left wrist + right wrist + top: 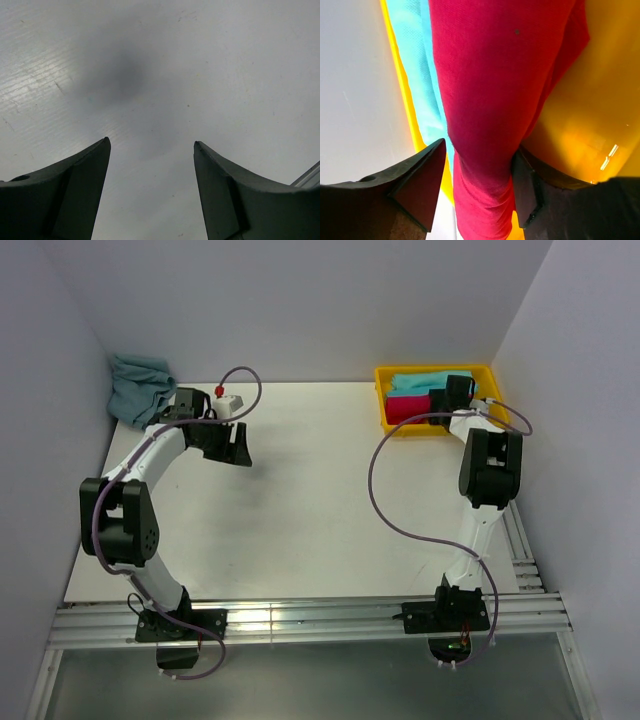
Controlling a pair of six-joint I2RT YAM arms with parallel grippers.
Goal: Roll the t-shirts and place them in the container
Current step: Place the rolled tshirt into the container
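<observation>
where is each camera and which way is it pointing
top: above and behind the arms, looking down at the table; both arms show, bases at the bottom.
left wrist: on the left arm, facing bare table; its spread fingers show, nothing between.
right wrist: on the right arm, facing down into the tray; its fingers flank the red shirt.
shared: top and right wrist both show tray, red shirt and a turquoise shirt.

Probably a robotics lab test cell: a white table (310,510) boxed in by plain white walls (300,300), with aluminium rails (300,618) along the frame's bottom carrying the left arm (125,515) and right arm (488,475).
</observation>
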